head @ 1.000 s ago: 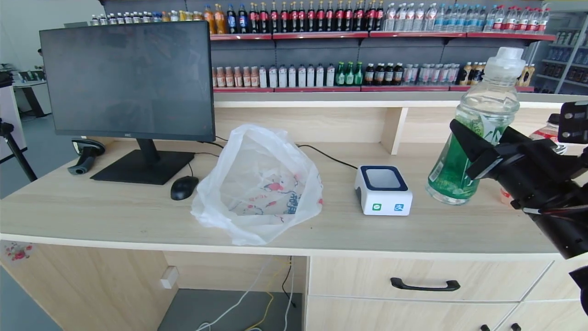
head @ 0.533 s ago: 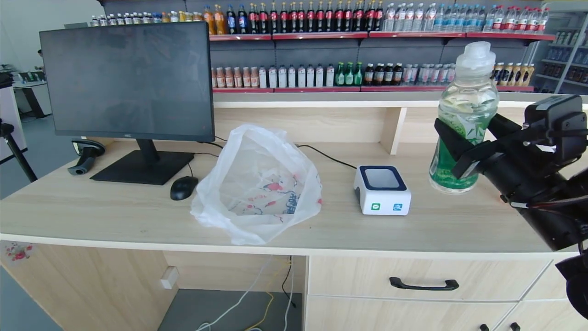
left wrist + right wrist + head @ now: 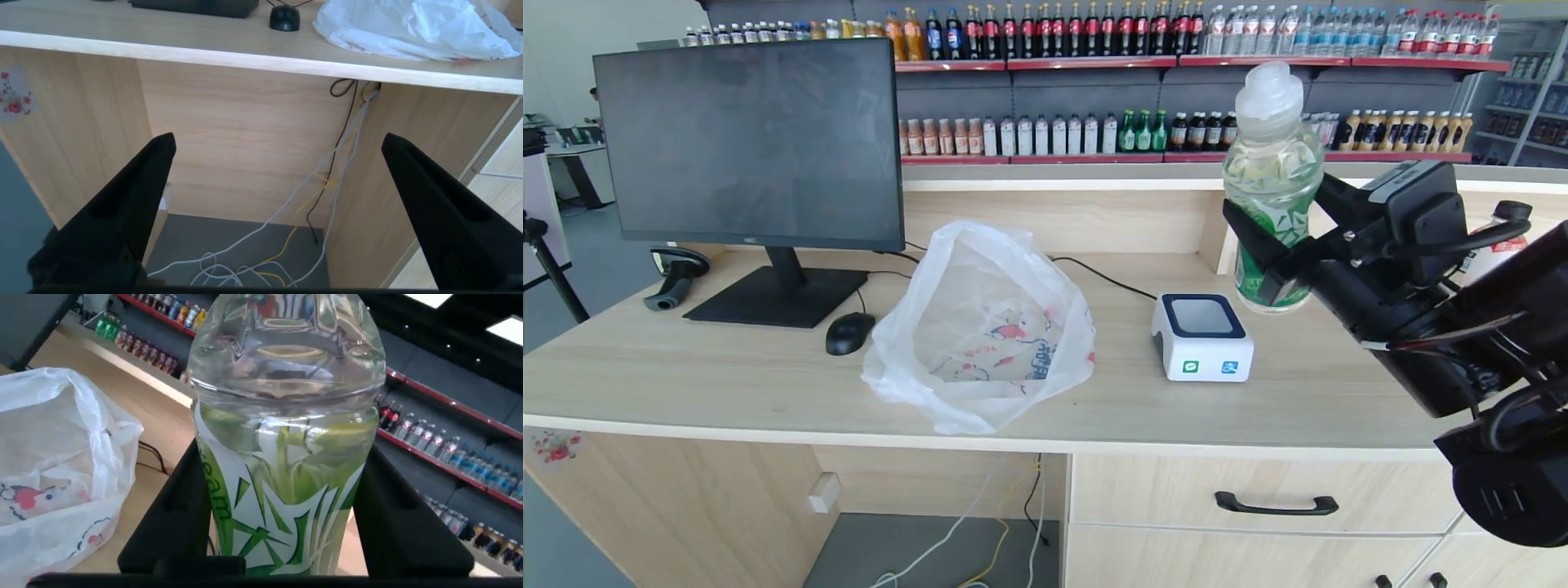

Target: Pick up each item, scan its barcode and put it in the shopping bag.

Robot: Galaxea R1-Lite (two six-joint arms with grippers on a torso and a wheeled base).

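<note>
So far, in the head view, the right gripper [image 3: 1278, 214] is clamped on a green-labelled drink bottle [image 3: 1270, 167], holding it upright above the counter [image 3: 768, 376], just right of and beyond the barcode scanner box [image 3: 1202, 335]. The scan looks not yet done, and bagging follows. The shopping bag [image 3: 980, 327] slumps left of the scanner; its film is too cloudy to tell whether anything lies inside. A second bottle [image 3: 1493, 243] at far right, mostly hidden by the arm, seems left to do.

From the left wrist view, the left gripper [image 3: 278, 212] hangs below the counter edge, jaws wide apart, holding nothing.

From the right wrist view, the fingers [image 3: 176, 510] flank the bottle's label; no barcode shows on this side.
</note>
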